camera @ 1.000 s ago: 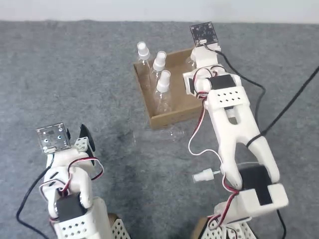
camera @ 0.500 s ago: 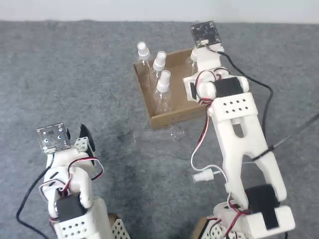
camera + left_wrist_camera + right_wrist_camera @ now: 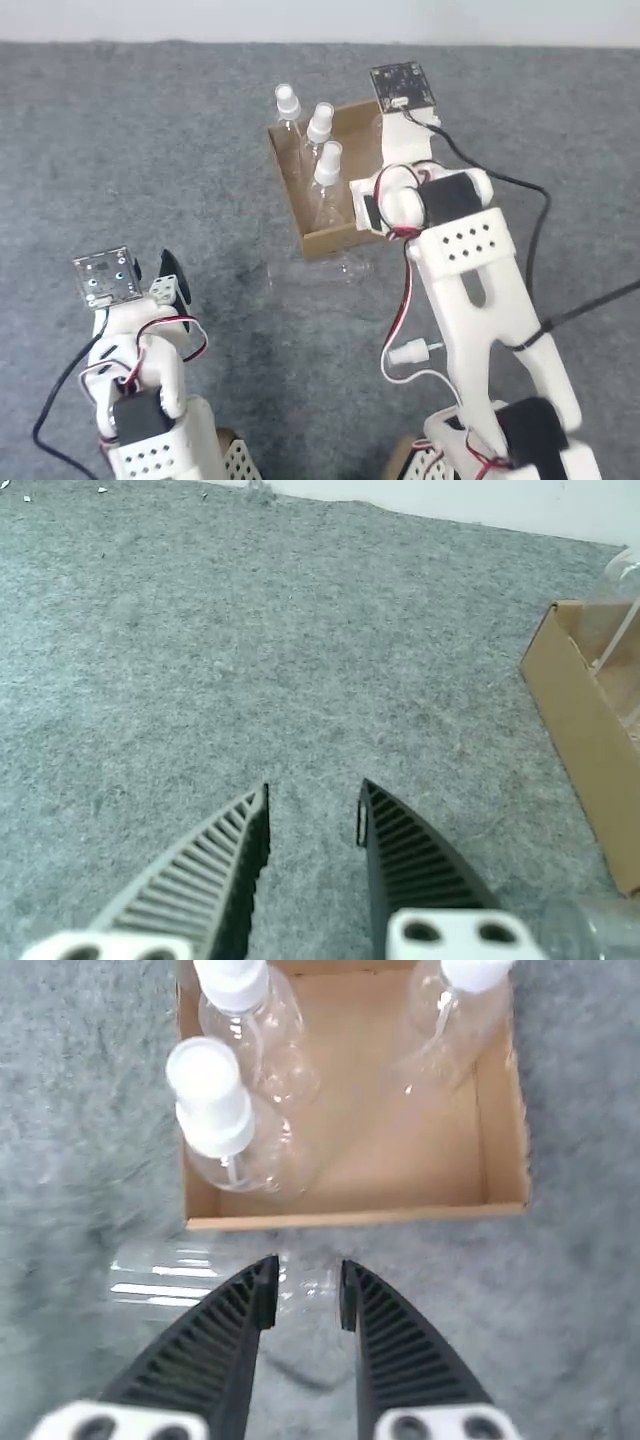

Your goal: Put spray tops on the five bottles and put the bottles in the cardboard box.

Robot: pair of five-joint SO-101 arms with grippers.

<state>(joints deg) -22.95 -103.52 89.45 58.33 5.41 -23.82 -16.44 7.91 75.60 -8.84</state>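
One uncapped bottle (image 3: 190, 1278) lies on its side on the grey carpet (image 3: 150, 150), just outside the cardboard box's (image 3: 350, 1217) near wall. The right gripper (image 3: 305, 1285) hangs over it, slightly spread, one end of the bottle between the tips. Capped bottles (image 3: 250, 1150) stand inside the box. A loose spray top (image 3: 408, 352) lies beside the right arm. The left gripper (image 3: 313, 810), well apart, is spread over carpet.
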